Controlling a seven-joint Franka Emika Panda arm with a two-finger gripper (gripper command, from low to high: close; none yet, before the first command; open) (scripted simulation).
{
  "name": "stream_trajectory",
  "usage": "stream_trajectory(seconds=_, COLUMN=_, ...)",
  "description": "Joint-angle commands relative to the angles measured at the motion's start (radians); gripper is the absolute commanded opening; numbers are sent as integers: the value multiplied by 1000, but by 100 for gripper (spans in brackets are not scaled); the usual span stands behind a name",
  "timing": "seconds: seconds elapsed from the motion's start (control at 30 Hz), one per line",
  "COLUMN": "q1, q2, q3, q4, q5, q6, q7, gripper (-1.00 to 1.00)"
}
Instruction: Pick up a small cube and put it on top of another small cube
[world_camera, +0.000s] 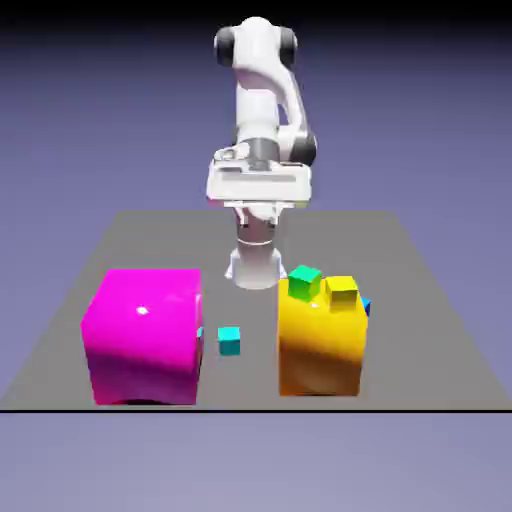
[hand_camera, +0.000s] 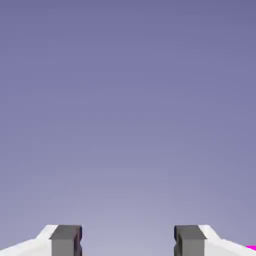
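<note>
The small cube (world_camera: 229, 341), tiny and cyan-turquoise, lies on the grey table (world_camera: 420, 300) between the two big blocks. A sliver of another cyan cube (world_camera: 200, 332) peeks out from behind the magenta block. My gripper (world_camera: 258, 195) hangs high above the table's far half, well behind and above the small cube. In the hand view the gripper (hand_camera: 128, 242) is open. Its two grey fingertips (hand_camera: 66, 240) stand wide apart with only the plain backdrop between them.
A big magenta block (world_camera: 145, 335) stands at the exterior view's left and a big yellow block (world_camera: 320, 348) at its right. A small green cube (world_camera: 304, 281) and a small yellow-green cube (world_camera: 342, 290) show at the yellow block's top. A blue sliver (world_camera: 366, 305) shows behind it.
</note>
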Motion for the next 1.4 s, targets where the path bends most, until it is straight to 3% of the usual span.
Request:
stream_trajectory(seconds=0.0, q1=9, q2=17, q3=-16, q4=-2, q5=-11, q6=-4, q7=-44, gripper=0)
stream_trajectory(seconds=1.13, q1=307, q2=553, q3=-520, q4=-66, q5=-369, q6=-136, q7=-1440, gripper=0)
stream_trajectory(seconds=1.37, q1=168, q2=806, q3=-338, q4=-25, q5=-187, q6=74, q7=-1556, gripper=0)
